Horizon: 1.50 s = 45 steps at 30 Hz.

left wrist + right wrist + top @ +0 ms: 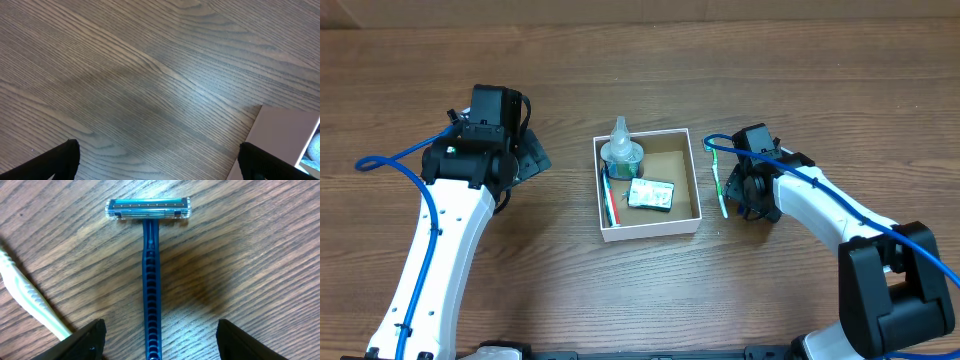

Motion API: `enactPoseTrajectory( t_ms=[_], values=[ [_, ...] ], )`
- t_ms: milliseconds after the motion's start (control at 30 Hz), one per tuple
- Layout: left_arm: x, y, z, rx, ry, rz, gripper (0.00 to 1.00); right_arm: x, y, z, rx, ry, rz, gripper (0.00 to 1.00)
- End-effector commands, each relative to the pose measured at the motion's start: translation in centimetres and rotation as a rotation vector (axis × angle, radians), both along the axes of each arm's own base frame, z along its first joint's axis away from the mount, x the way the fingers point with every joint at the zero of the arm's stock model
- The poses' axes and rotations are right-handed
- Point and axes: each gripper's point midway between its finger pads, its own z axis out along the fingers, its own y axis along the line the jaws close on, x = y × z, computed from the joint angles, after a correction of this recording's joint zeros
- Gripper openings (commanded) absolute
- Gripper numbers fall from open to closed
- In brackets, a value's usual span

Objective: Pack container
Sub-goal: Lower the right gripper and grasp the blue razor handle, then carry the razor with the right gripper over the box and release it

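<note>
Cardboard container (698, 190), between the two pincers, already holds a bottle (621, 152) and small items. The right pincer (161, 341) gapes astride a blue razor (150, 275) on the bench (260, 255), a toothbrush (30, 300) beside it; the left pincer (157, 162) gapes empty. Both items await packing.

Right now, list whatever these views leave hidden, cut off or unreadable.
Razor: right wrist view, the bottom edge cuts off its handle end.
White-green stick: right wrist view, left edge cuts one end; overhead, too thin to identify.
Container: left wrist view, only a corner; right edge cuts the rest.
Packet in the container: overhead, print too small to read.
</note>
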Motion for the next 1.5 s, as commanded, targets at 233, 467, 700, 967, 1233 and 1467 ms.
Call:
enactPoseTrajectory(
  t_ms=[233,467,700,967,1233,1467],
  values=[
    [0.3,0.0,0.5,0.012,-0.011,-0.017,1.0,-0.2,-0.4,-2.6,-0.022,0.059,-0.015,0.7],
    [0.3,0.0,0.5,0.012,-0.011,-0.017,1.0,0.0,-0.9,-1.3,-0.065,0.083,-0.005,0.3],
    [0.3,0.0,0.5,0.012,-0.011,-0.017,1.0,-0.1,-1.1,-1.1,-0.081,0.094,0.022,0.18],
    [0.3,0.0,0.5,0.012,-0.011,-0.017,1.0,0.5,-1.1,0.7,-0.101,0.103,0.065,0.07],
    [0.3,0.0,0.5,0.012,-0.011,-0.016,1.0,1.8,0.2,9.1,-0.077,-0.023,0.12,0.07],
    [0.3,0.0,0.5,0.012,-0.011,-0.017,1.0,-0.2,5.9,15.7,-0.021,-0.174,0.34,0.07]
  ],
)
